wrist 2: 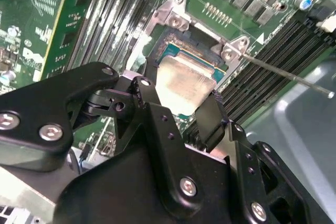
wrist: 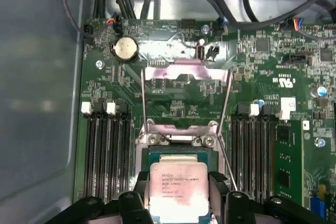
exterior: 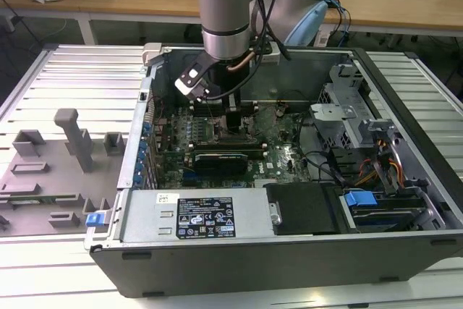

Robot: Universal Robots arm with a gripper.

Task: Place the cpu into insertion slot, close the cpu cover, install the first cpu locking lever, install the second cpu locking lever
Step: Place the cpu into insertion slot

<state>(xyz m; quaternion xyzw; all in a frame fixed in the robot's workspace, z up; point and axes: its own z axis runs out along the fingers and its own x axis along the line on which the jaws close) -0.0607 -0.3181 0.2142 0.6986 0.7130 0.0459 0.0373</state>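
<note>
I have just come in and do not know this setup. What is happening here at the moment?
A robot arm reaches into an open computer case. Its gripper holds the cpu between its fingers, at the insertion slot on the green motherboard. Whether the chip is fully seated cannot be told. The cpu cover stands open, and both locking levers are unlatched.
</note>
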